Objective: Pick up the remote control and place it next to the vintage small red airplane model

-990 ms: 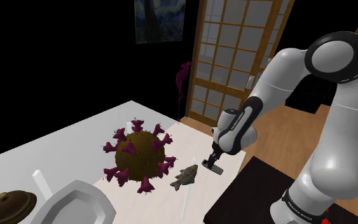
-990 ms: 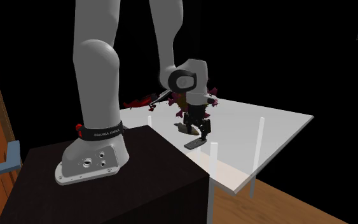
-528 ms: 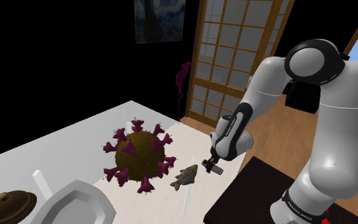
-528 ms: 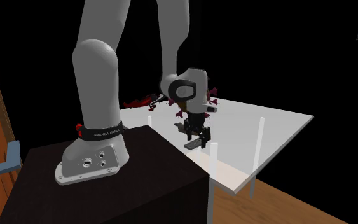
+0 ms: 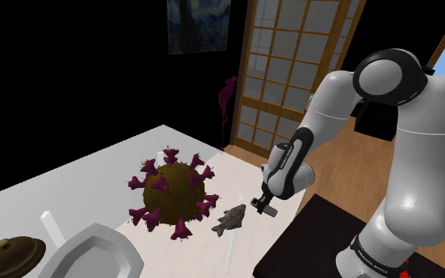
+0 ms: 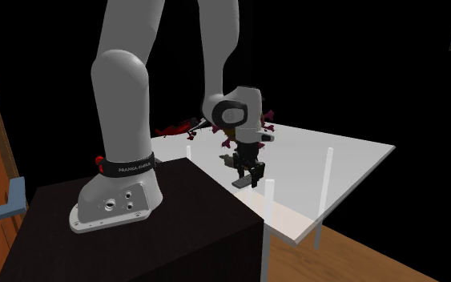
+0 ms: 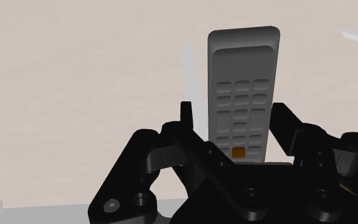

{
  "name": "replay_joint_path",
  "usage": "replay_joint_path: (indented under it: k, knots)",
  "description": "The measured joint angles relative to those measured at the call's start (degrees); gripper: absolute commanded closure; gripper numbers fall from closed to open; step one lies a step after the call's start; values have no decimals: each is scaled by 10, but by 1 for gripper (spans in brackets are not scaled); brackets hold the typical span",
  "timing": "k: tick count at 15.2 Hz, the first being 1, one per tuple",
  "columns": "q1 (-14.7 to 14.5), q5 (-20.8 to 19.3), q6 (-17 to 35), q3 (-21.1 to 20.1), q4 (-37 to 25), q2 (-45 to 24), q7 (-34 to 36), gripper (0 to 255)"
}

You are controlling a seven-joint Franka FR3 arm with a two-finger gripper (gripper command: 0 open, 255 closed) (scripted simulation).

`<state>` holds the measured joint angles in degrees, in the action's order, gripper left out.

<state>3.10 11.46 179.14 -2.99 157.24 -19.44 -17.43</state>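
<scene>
White table [image 5: 78, 174], black area behind. Grey remote control [image 7: 242, 83] lies flat on it, between fingers of my gripper [image 7: 236, 118], spread, no pinch yet. Left: grasp, lift, carry to red airplane model [image 6: 175, 128].

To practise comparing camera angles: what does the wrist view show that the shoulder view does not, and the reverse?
Wrist view: the remote close up, its button grid with one orange button, and the jaws standing apart on either side of it. Shoulder view: the spiky ball, a grey dish, the latticed door and the white arm. Both: the remote lying on the pale table beneath the jaws.
</scene>
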Motion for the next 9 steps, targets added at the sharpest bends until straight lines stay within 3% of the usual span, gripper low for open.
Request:
replay_joint_path:
  k: [9]
  knots:
    - [0,0,-1,2,2,6,0,255]
